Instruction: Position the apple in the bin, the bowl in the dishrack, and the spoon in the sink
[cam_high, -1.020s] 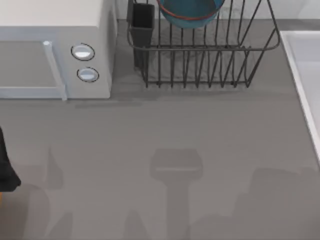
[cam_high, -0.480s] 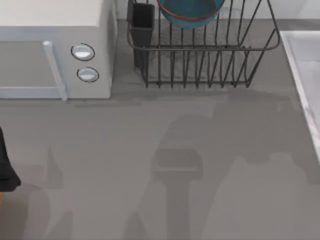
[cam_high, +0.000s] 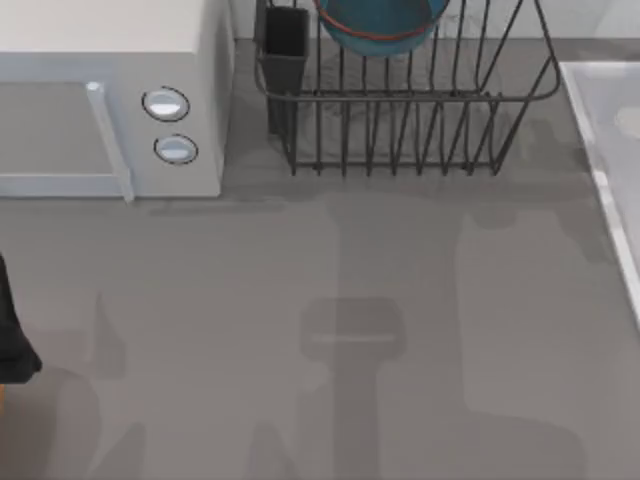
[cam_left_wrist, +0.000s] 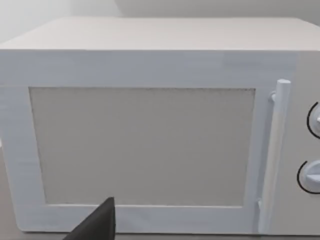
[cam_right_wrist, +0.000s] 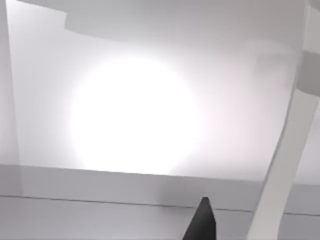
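Currently: bowl (cam_high: 381, 25) sits in dishrack (cam_high: 400, 110) at bench (cam_high: 300, 300) rear. Sink (cam_high: 610, 120) at right edge, its white basin directly below the right gripper (cam_right_wrist: 202, 220). Microwave (cam_left_wrist: 150, 130) faces left gripper (cam_left_wrist: 97, 225). Finger state of either gripper: cannot tell.

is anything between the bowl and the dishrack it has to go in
Nothing visible does: the bowl already sits inside the dishrack, behind its front tines, at the far edge of the top view.

rendered kitchen counter: microwave (cam_high: 110, 100), dishrack (cam_high: 400, 120) holding bowl (cam_high: 380, 25), sink (cam_high: 610, 130).
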